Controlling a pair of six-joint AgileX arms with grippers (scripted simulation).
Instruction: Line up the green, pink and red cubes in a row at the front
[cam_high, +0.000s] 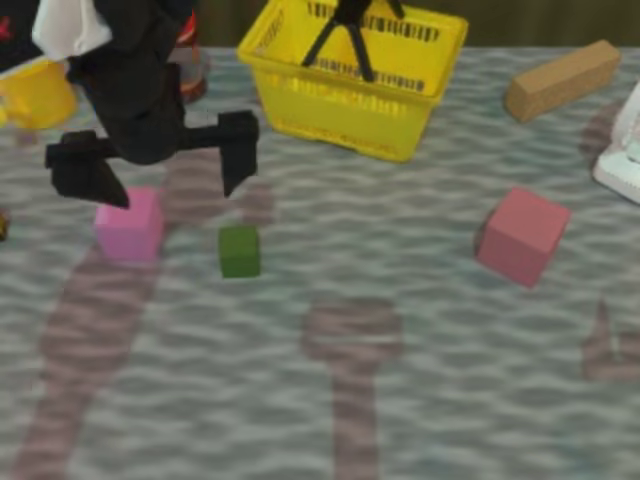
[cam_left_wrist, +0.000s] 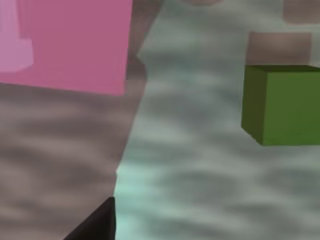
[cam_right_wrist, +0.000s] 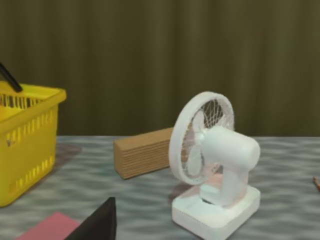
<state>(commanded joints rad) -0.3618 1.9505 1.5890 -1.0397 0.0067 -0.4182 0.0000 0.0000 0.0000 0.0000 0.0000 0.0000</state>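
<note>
The pink cube (cam_high: 130, 222) sits at the left of the table, with the small green cube (cam_high: 239, 251) just to its right. Far over on the right lies the larger red cube (cam_high: 522, 236). My left gripper (cam_high: 165, 170) hangs open over the table just behind the pink and green cubes, holding nothing. Its wrist view shows the pink cube (cam_left_wrist: 70, 45), the green cube (cam_left_wrist: 285, 105) and one dark fingertip (cam_left_wrist: 100, 222). My right arm is out of the top view. Its wrist view shows one fingertip (cam_right_wrist: 102, 220), a corner of the red cube (cam_right_wrist: 47, 227), and nothing held.
A yellow basket (cam_high: 330, 100) stands at the back centre, also in the right wrist view (cam_right_wrist: 25, 145). A tan block (cam_high: 562, 80) lies at the back right, near a white fan (cam_right_wrist: 215, 165) at the right edge. A yellow object (cam_high: 35, 95) is at the back left.
</note>
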